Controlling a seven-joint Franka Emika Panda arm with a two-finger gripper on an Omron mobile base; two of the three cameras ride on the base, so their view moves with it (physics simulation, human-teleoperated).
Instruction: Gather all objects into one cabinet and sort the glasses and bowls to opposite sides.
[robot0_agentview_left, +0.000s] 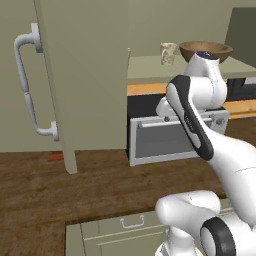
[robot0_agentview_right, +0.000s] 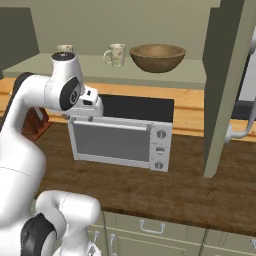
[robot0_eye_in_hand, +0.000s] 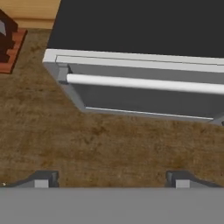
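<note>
Claw (robot0_eye_in_hand: 112, 181) wide, empty, above counter (robot0_eye_in_hand: 109, 144) nr toaster oven (robot0_eye_in_hand: 144, 87); no legible labels.

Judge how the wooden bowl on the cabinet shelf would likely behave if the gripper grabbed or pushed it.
The wooden bowl looks rigid and sits upright on a rounded underside, so a push might rock it. It looks far broader than the mug beside it, so a rim pinch seems likelier than spanning it.

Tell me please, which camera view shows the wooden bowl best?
The right base view: the wooden bowl stands whole and unobstructed on the open cabinet's shelf, beside a cream mug. In the left base view the arm hides the bowl's lower part. The hand view looks at the toaster oven instead.
</note>
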